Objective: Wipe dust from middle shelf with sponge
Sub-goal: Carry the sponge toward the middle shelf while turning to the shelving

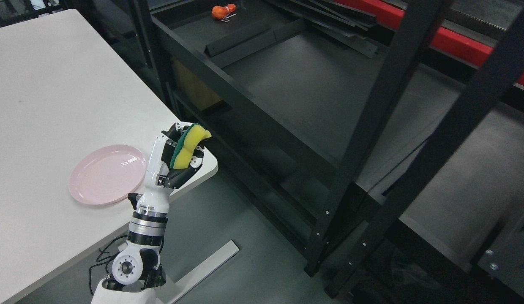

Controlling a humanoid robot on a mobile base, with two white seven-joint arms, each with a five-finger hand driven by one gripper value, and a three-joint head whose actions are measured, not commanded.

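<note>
Just one sponge [186, 147], one robot hand [177, 158], one plate [106, 174]

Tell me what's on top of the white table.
A pink plate lies empty near the white table corner. The left robot hand, gripping a sponge, covers the table edge behind it.

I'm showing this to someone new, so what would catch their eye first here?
Probably the bright yellow and green sponge, squeezed in the robot's left hand and held up over the corner of the white table. Next, the pink plate on the table just left of that hand. Behind looms a black metal shelf, with a small orange object at its far end.
</note>
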